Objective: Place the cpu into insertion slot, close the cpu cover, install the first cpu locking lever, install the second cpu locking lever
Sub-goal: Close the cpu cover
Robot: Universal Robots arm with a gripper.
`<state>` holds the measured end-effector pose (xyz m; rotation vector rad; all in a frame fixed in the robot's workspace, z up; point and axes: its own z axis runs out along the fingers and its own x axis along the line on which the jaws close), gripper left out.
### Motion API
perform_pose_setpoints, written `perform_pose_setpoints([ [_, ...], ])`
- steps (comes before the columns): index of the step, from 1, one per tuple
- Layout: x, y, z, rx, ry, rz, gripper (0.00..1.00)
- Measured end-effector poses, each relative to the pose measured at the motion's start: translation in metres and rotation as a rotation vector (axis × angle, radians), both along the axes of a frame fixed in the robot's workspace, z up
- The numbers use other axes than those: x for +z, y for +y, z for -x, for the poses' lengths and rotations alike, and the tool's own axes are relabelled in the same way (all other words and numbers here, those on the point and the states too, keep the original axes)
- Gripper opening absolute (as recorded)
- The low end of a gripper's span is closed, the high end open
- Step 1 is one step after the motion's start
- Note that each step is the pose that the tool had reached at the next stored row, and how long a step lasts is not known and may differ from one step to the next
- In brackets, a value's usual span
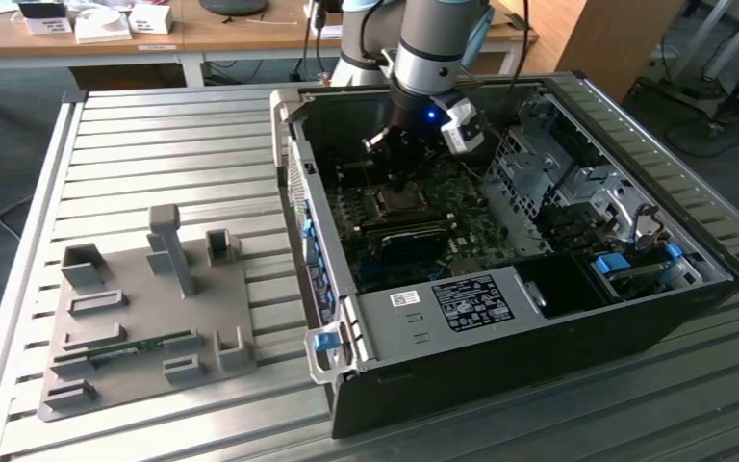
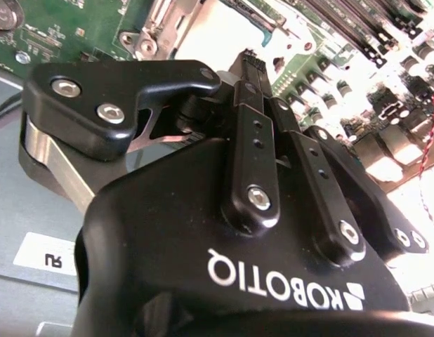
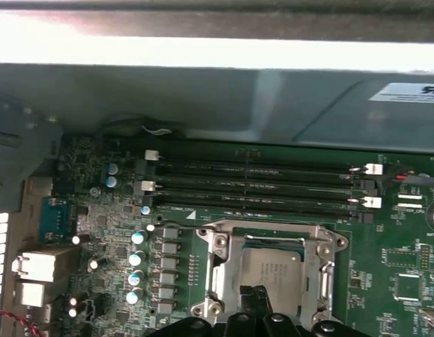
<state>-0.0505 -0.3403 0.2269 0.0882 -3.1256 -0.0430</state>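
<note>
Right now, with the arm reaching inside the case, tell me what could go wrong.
1. The pincer hangs close over the greyish-gold square chip, which is framed by the silvery metal cover plate. Pushing down off-centre might scratch the chip or bend the plate.
2. Long dark memory slots and small upright capacitors stand close beside the plate. A sideways drift could clip them.
</note>
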Motion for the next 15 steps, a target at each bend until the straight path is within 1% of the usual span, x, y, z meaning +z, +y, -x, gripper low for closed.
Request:
perform_pose_setpoints([
  [4, -0.0005, 0.0000, 0.0043, 0.000, -0.0012, -0.0001, 0.11],
  [9, -0.0056, 0.0000, 0.0061, 0.000, -0.0040, -0.0001, 0.11],
  [15, -0.0094, 0.0000, 0.0106, 0.000, -0.0047, -0.0002, 0.11],
])
